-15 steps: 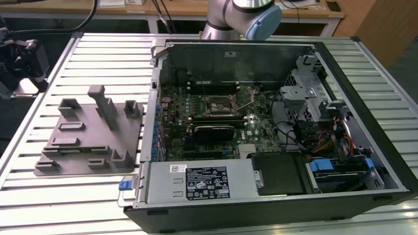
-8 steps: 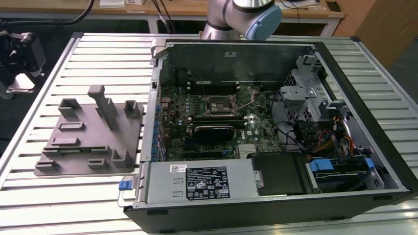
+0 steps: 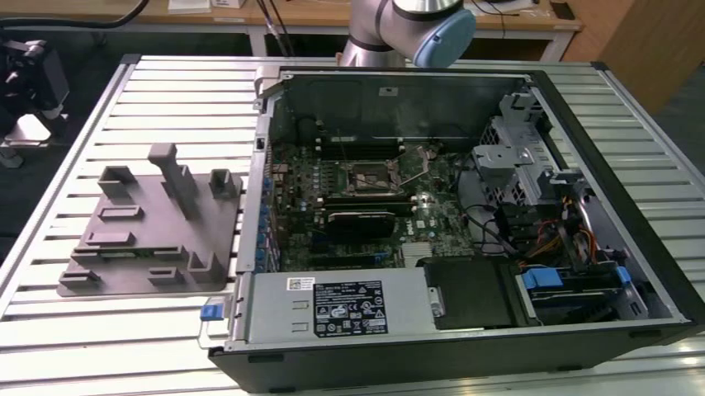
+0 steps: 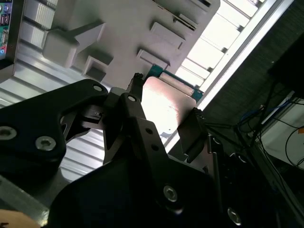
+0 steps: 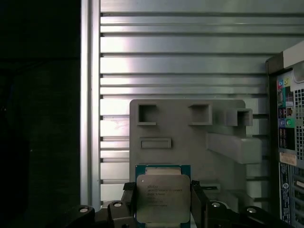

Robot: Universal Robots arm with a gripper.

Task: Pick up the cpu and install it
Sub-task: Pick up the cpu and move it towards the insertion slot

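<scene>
The cpu (image 5: 163, 197) is a small square chip with a silvery top plate on a green board. My gripper (image 5: 163, 203) is shut on the cpu, with a black finger against each of two opposite edges. In the second wrist view the cpu (image 4: 167, 108) gleams between the same fingers (image 4: 129, 105) of my gripper (image 4: 164, 114). It hangs well above the grey plastic tray (image 5: 190, 137). Inside the open computer case, the square metal-framed socket (image 3: 367, 175) sits on the motherboard with its wire lever raised.
The grey tray (image 3: 144, 231) with upright blocks lies on the slatted metal table (image 3: 177, 107), on the exterior view's left of the open computer case (image 3: 650, 247). The case's rear ports (image 5: 287, 123) border the tray. The arm's base (image 3: 402, 29) stands behind the case.
</scene>
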